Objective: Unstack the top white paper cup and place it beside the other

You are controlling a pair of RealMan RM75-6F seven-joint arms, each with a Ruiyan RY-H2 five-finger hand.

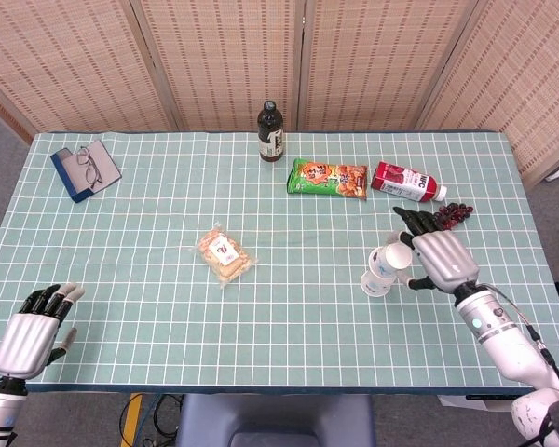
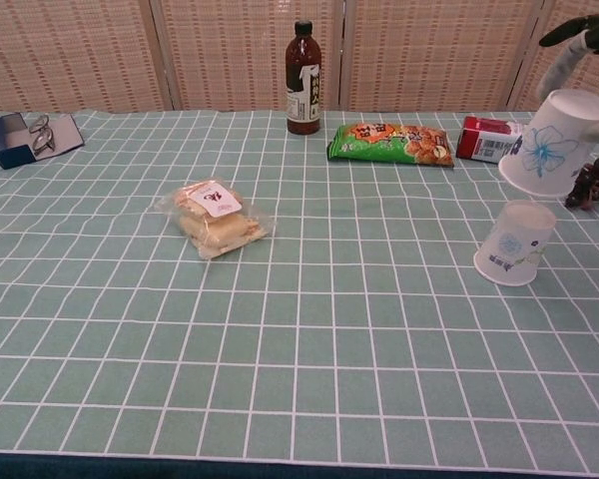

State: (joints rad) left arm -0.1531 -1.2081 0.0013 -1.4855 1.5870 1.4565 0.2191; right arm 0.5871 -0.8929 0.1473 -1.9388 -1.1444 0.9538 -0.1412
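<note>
My right hand [image 1: 436, 260] grips the top white paper cup [image 2: 556, 143], a cup with a blue flower print, and holds it tilted in the air, clear of the other cup. That second white cup [image 2: 515, 243] stands upside down on the green checked table [image 2: 309, 329], below and slightly left of the lifted one. In the head view the held cup [image 1: 395, 256] sits just above the standing cup [image 1: 376, 278]. Only some fingers [image 2: 579, 30] of the right hand show in the chest view. My left hand [image 1: 33, 328] hovers over the table's near left edge, holding nothing.
A snack packet [image 1: 226, 254] lies mid-table. At the back stand a dark bottle [image 1: 271, 132], a green snack bag [image 1: 328, 178] and a red-labelled bottle [image 1: 406, 181] on its side. Dark grapes [image 2: 591, 183] lie right of the cups. Glasses on a case [image 1: 86, 168] sit far left.
</note>
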